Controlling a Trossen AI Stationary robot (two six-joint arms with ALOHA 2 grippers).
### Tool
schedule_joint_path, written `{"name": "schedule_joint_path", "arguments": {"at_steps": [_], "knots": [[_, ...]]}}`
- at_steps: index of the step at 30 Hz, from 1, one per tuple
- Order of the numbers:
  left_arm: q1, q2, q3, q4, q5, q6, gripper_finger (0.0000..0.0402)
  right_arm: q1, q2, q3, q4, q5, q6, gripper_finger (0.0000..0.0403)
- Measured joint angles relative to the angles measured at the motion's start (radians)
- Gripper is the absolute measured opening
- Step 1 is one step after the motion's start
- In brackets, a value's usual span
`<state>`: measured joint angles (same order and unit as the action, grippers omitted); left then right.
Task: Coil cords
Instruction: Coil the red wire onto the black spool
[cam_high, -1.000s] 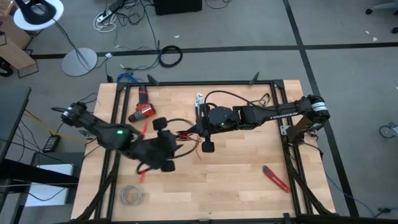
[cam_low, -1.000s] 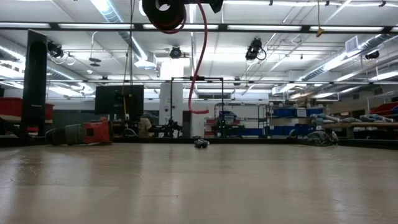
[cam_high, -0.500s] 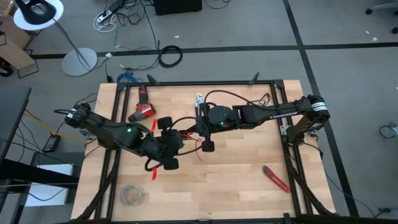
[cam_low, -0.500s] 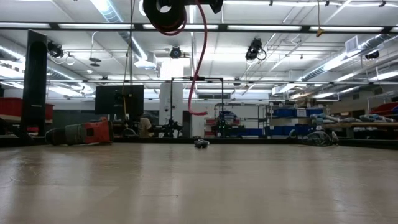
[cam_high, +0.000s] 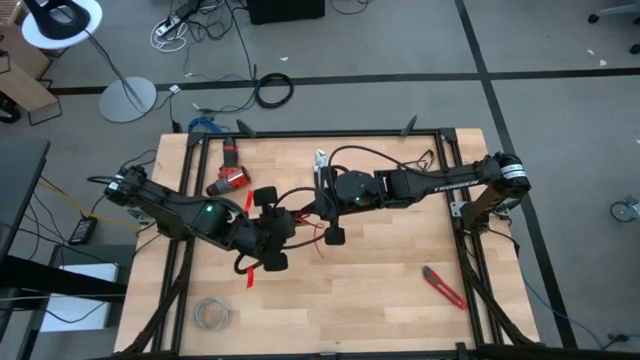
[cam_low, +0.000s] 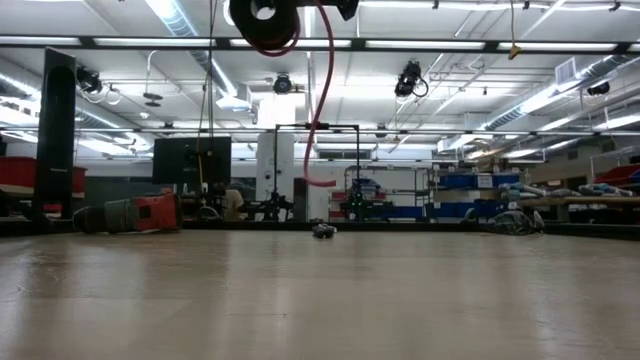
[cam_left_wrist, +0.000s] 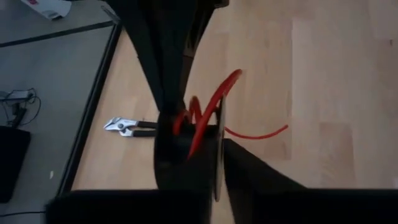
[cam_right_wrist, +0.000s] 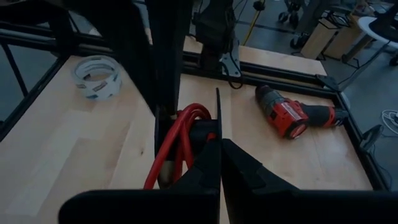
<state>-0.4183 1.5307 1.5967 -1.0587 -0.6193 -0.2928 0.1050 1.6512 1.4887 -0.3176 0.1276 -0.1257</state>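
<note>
Your two claws meet over the middle of the wooden worktop (cam_high: 380, 270), both raised above its surface. The right claw (cam_high: 318, 212) reaches in from the right side and is pressed fully closed on the red wire (cam_right_wrist: 177, 146); in its wrist view several red strands loop together and run down between its fingers (cam_right_wrist: 217, 134). The left claw (cam_high: 283, 225) comes in from the left and sits just beside the right one. In its wrist view its fingers (cam_left_wrist: 165, 134) stand narrow around the same red wire (cam_left_wrist: 208, 112), which bends in a small loop between them; whether they truly pinch it you cannot tell. A free end of the wire trails out over the wood, and in the low view a length of it hangs down from the claws at the top of the picture.

Around you on the worktop lie a red drill (cam_high: 229, 177) near the far left corner, a roll of pale tape (cam_high: 210, 313) at the near left, a red-handled cutter (cam_high: 443, 287) at the near right, and pliers (cam_left_wrist: 127, 126) beside the frame rail.
</note>
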Motion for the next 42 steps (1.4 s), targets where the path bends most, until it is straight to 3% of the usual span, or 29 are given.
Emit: {"name": "schedule_joint_path", "arguments": {"at_steps": [2,9,22,35,42], "knots": [[0.001,0.000,0.000,-0.008,0.002,0.000,0.0010,0.001,0.000,0.000,0.005,0.001,-0.002,0.0000],[0.001,0.000,0.000,-0.017,0.017,-0.009,0.0003,0.010,0.000,0.000,0.035,-0.018,-0.019,0.0000],[0.071,0.000,-0.004,-0.014,0.283,-0.085,0.0001,0.053,-0.004,0.002,0.143,-0.016,-0.060,0.0048],[0.131,-0.025,-0.072,0.134,0.431,-0.077,0.0000,0.143,-0.018,0.002,0.021,0.216,-0.004,0.0060],[0.165,-0.101,-0.260,0.390,0.458,-0.082,0.0000,0.220,-0.018,0.001,-0.073,0.481,0.107,0.0059]]}}
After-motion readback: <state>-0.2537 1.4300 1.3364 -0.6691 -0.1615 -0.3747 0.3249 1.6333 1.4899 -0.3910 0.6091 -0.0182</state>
